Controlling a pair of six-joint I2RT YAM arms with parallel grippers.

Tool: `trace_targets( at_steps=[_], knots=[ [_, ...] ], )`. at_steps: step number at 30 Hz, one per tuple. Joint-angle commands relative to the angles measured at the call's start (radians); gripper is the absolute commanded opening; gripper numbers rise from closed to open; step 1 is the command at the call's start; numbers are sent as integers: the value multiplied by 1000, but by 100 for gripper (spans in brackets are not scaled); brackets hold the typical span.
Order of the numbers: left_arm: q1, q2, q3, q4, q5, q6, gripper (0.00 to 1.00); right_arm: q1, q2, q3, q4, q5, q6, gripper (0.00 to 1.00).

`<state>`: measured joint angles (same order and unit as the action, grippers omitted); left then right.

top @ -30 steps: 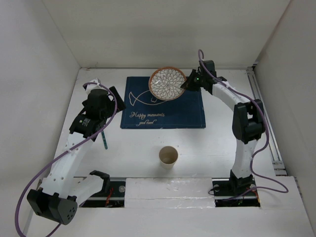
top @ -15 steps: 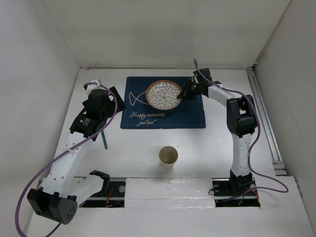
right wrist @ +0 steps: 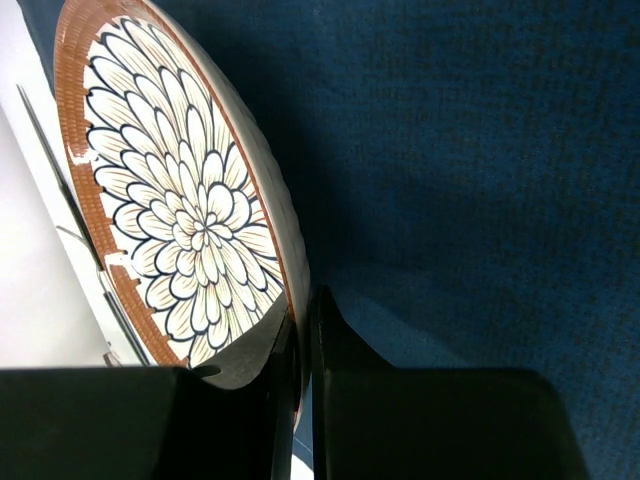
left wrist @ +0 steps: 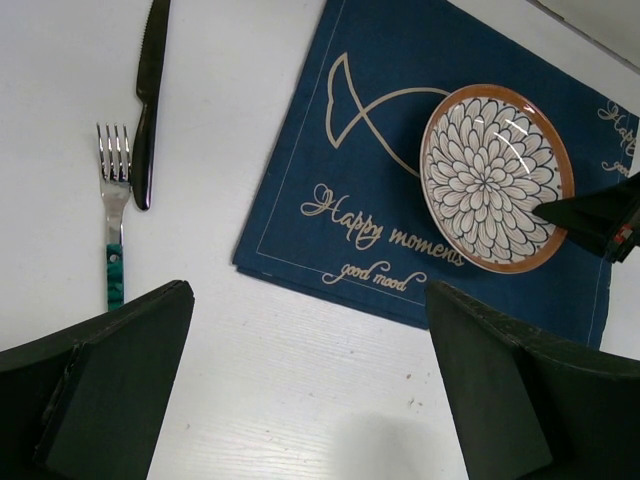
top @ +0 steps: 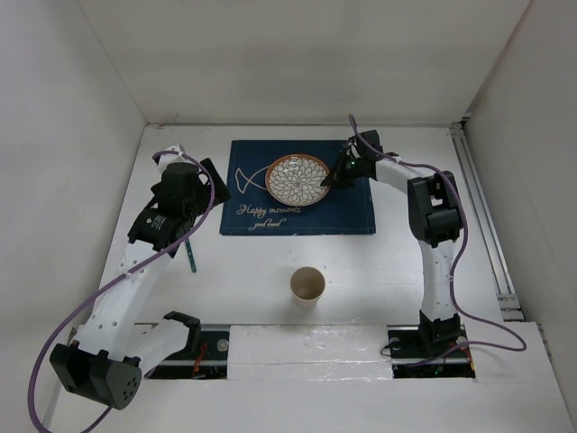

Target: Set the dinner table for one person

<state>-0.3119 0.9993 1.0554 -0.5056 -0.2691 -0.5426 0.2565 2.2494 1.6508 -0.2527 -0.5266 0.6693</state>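
R claw (top: 335,176) is clamped on the rim of a plate (right wrist: 190,200). Its 2 fingers (right wrist: 340,350) are nearly together w/ the plate edge pinched btw them. The plate has a white petal pattern w/ dark outlines and a brown rim, and it spreads out to the claw's left, over a navy placemat (top: 347,212). Can't tell if the plate sits flat on the mat.

The mat has a cream fish outline and script reading "Happy moments" w/ "good mood" under it.

L claw (left wrist: 307,300) is spread wide and holds nothing. It hangs above the white dinner table (left wrist: 250,370), just off the mat's near-left corner. Ahead and to its left, a fork (left wrist: 114,200) w/ a teal handle and a dark knife (left wrist: 148,100) lie side by side on the table, off the mat.

A paper cup (top: 307,286) stands upright on the table, well back from R claw toward the arm bases and clear of the mat.
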Motion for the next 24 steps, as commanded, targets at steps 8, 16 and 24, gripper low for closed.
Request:
trace_targets(
  at_steps=[8, 16, 24],
  knots=[
    [4, -5, -6, 18, 8, 3, 100, 9, -42, 38, 130, -98, -2, 46],
    [4, -5, -6, 9, -10, 12, 100, 9, -218, 26, -23, 55, -105, 100],
    [4, 25, 3, -24, -67, -28, 100, 113, -520, -35, -264, 537, -356, 100]
  ],
)
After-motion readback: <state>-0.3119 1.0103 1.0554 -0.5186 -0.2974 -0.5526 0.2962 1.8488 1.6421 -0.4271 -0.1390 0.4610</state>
